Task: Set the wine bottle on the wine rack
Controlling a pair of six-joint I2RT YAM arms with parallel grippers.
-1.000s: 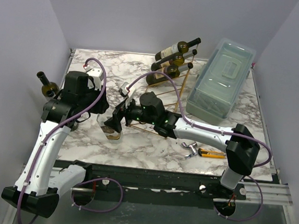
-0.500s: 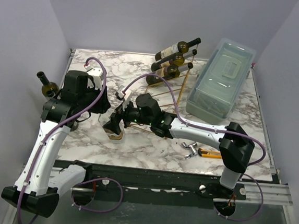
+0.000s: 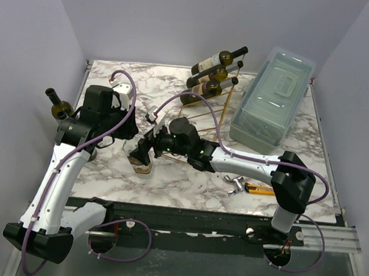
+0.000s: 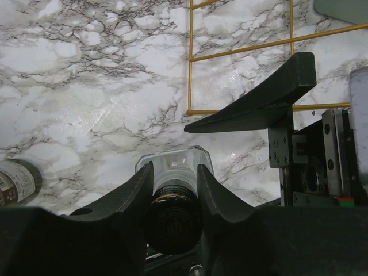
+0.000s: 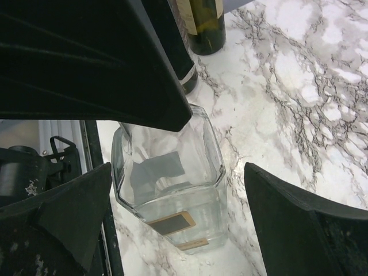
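Observation:
A clear square glass bottle (image 3: 141, 161) with a dark cap is held tilted above the marble table, also in the right wrist view (image 5: 172, 184). My left gripper (image 4: 175, 168) is shut on its neck (image 4: 174, 172) from above. My right gripper (image 5: 178, 172) is open, with one finger on each side of the bottle's body and not touching it. One right finger (image 4: 259, 106) shows in the left wrist view. The gold wire wine rack (image 3: 225, 106) stands at the back centre with three dark wine bottles (image 3: 213, 69) on it. Another green wine bottle (image 3: 60, 106) is at the table's left edge.
A pale blue-grey plastic box (image 3: 272, 97) sits at the back right. A yellow utility knife (image 3: 261, 190) and a small metal clip (image 3: 235, 181) lie near the front right. Rack wires (image 4: 191, 69) lie on the table just behind the clear bottle.
My right gripper has moved down slightly, still open around the clear bottle's body. My left wrist has shifted slightly and still holds the bottle's neck.

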